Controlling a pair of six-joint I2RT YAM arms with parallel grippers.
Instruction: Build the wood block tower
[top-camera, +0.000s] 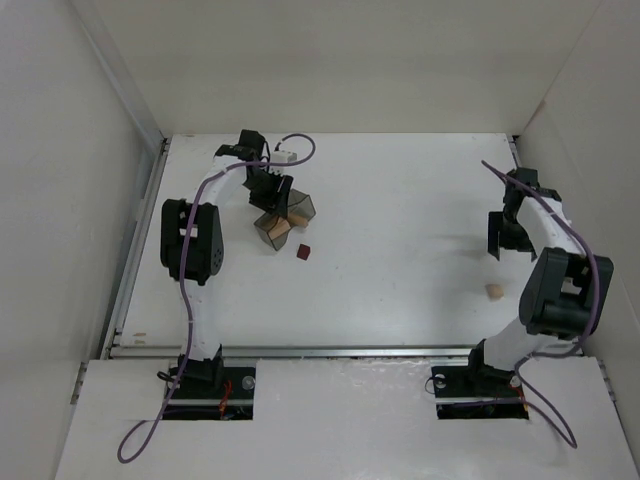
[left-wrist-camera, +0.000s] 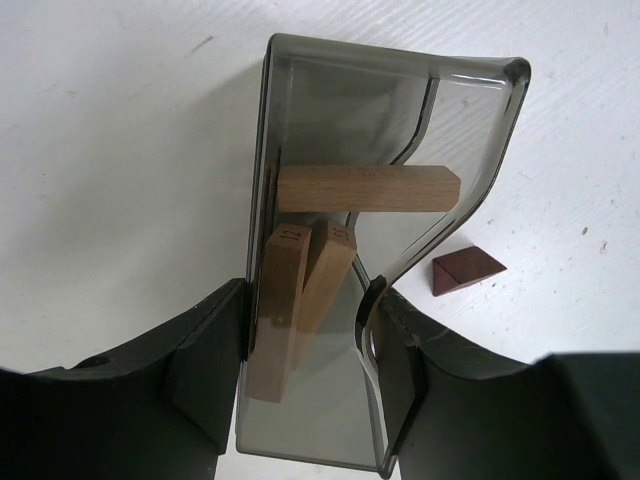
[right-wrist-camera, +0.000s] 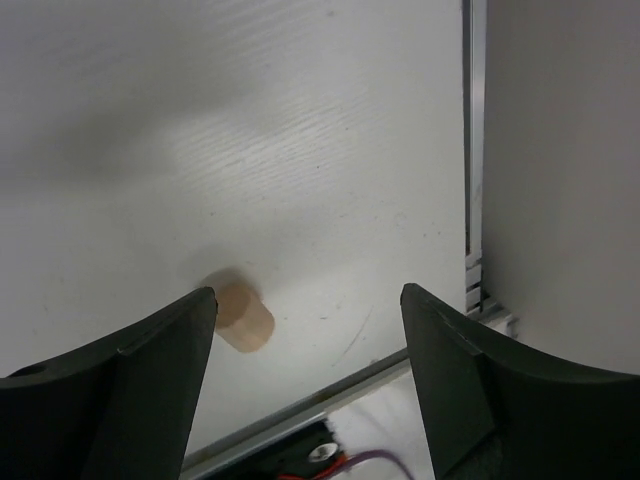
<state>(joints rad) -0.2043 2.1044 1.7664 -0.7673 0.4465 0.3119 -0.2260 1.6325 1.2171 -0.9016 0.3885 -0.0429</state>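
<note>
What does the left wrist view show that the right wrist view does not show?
Only the left wrist: the left gripper clamping a smoky grey transparent tray with three pale wood blocks inside, and a dark red-brown wood wedge beside it. Only the right wrist: the open right gripper near a short pale wood cylinder, and a metal rail. Both: the white table.

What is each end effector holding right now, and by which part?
The left end effector clamps the grey tray by its two side walls, near the middle. The right end effector holds nothing.
</note>
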